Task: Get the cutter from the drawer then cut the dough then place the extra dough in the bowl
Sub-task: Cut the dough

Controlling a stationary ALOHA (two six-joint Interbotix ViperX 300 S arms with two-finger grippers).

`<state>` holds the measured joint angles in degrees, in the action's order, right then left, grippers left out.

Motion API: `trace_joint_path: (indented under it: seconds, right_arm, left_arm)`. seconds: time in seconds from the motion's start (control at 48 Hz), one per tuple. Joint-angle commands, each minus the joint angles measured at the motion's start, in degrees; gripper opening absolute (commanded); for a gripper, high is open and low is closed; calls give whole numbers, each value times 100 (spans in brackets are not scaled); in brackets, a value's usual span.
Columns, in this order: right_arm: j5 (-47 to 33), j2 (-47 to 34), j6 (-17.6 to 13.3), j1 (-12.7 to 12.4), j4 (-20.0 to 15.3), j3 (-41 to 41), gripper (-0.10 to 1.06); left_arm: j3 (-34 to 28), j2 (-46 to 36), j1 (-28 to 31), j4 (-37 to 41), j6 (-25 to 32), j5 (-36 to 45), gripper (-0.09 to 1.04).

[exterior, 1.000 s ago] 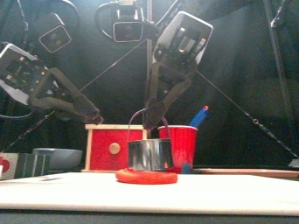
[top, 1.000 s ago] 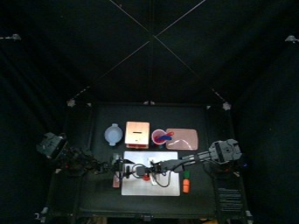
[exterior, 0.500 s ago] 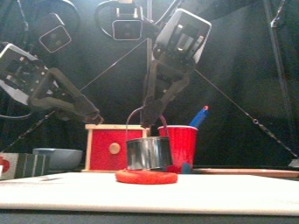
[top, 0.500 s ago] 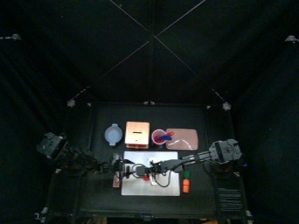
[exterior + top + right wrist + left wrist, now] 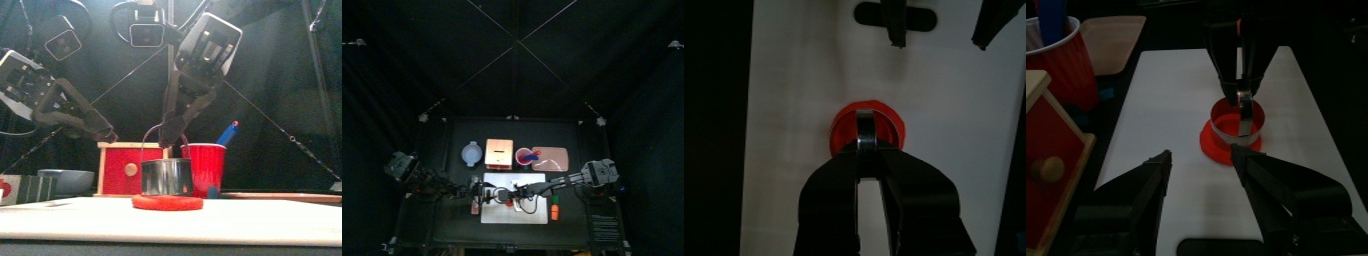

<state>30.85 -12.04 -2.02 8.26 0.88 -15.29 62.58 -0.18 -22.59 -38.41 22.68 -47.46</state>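
Our right gripper (image 5: 171, 135) has its jaws pinched nearly together on the wire handle of the round metal cutter (image 5: 167, 177), and in the right wrist view we see the two jaws meeting over that handle. The cutter hangs upright below the jaws, its lower rim meeting the top of the red dough (image 5: 168, 202). The dough lies flat as a disc on the white cutting board (image 5: 267, 215), near the board's middle.

Our left gripper (image 5: 1207, 160) hovers over the board's left side, near the cutter but apart from it. Its jaws are spread wide and hold nothing.

Behind the board we see the wooden box (image 5: 131, 165) with its red drawer front and, just right of it, the red cup (image 5: 205, 165) with a blue knife (image 5: 227, 132). The blue-grey bowl (image 5: 469, 154) sits left of the box.
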Motion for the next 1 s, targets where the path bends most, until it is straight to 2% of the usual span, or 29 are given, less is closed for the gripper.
trace_joint_path:
  seconds: [0.021,0.229,0.333,0.417,0.562,0.688,0.833,0.917,1.0]
  right_arm:
    - [-132,264,9,-35,18,-9,42]
    - [-149,246,9,-35,53,-105,44]
    - [-149,255,0,-35,132,-149,49]
    - [-158,264,0,-35,176,-185,57]
    - [-246,334,0,-35,176,-220,78]
    - [-457,457,0,0,237,-229,90]
    - [-712,650,0,9,325,-334,91]
    - [-896,791,88,9,448,-589,92]
    - [-1283,923,44,9,606,-914,92]
  left_arm:
    - [-79,-26,18,9,-9,-18,87]
    - [-97,-26,18,18,9,-18,87]
    - [-123,-26,18,26,18,-18,87]
    - [-167,-26,18,114,26,-18,87]
    - [-281,-18,18,360,18,-18,87]
    - [-439,88,18,562,-26,-26,87]
    - [-703,404,-53,554,-35,-26,87]
    - [-879,650,-176,510,-26,-53,88]
    - [-1028,888,-246,396,-9,-149,89]
